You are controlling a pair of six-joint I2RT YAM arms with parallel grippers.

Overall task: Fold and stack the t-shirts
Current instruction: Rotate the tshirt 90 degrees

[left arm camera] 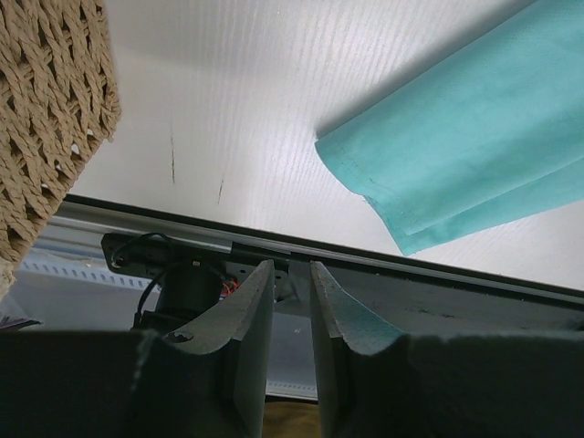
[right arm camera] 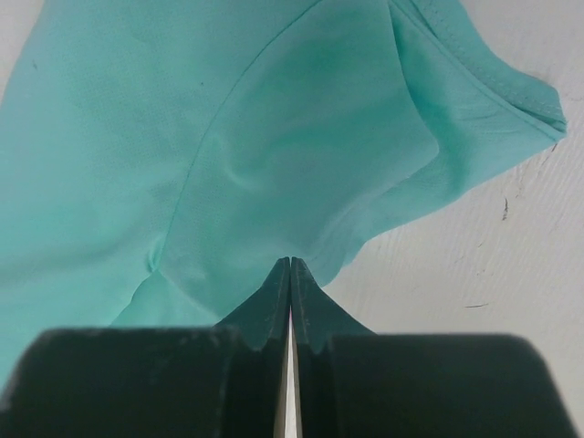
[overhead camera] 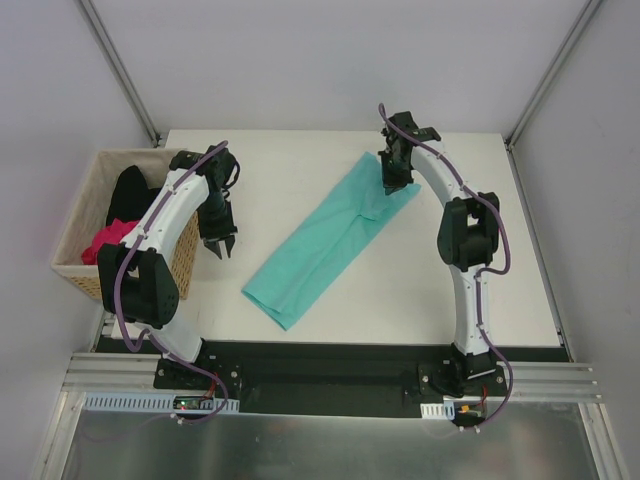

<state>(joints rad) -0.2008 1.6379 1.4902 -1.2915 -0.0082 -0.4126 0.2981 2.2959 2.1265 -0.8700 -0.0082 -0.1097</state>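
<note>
So far you are partway through the first shirt only. Nearest you, the teal t-shirt (overhead camera: 330, 240) lies on the bench (overhead camera: 300, 160) as a long narrow band, doubled lengthwise. It runs diagonally from its near-left end to the far right, and the left wrist view shows that near end as neatly layered edges. Just left of it, your left end effector (overhead camera: 219, 246) hangs above bare bench beside the wicker basket (overhead camera: 185, 262), its jaws a little apart and gripping nothing. In the basket, the pink t-shirt (overhead camera: 105, 243) and the black t-shirt (overhead camera: 128, 192) sit bunched and unfolded. Farthest away, your right end effector (overhead camera: 393, 183) is closed at the band's far end. Its wrist view shows the tips shut on nothing, just above an edge of the teal cloth. My reading: the lengthwise fold is done, the crosswise folds are left, and no stack exists yet. Two shirts must be pulled out, folded and stacked.
</note>
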